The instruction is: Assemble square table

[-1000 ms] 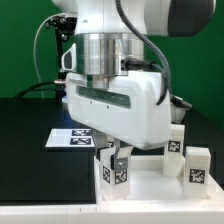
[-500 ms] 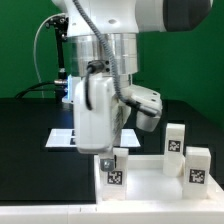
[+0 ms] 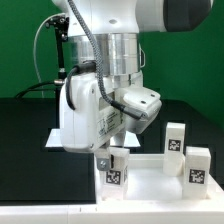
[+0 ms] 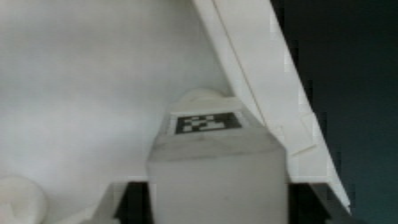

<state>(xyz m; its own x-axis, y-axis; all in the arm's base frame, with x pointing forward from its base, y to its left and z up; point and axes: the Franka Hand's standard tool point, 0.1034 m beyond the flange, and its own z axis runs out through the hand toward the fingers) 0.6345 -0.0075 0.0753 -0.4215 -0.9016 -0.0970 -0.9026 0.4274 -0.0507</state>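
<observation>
The square table's flat white top (image 3: 150, 186) lies at the front of the black table. A white block leg (image 3: 114, 177) with a black-and-white tag stands upright on the top's near corner. My gripper (image 3: 113, 157) comes straight down on this leg and is shut on its upper part. In the wrist view the leg (image 4: 214, 165) fills the space between my two dark fingers (image 4: 134, 203), with its tag facing the camera and the top (image 4: 89, 80) behind it. Two more legs (image 3: 174, 140) (image 3: 197, 165) stand on the top at the exterior view's right.
The marker board (image 3: 57, 140) lies flat on the black table behind the arm, at the exterior view's left. A green wall closes the back, and cables hang by the arm at the upper left.
My hand has turned about its vertical axis, from broadside to the camera to angled, while staying on the leg. The leg stays at the same spot on the top.
</observation>
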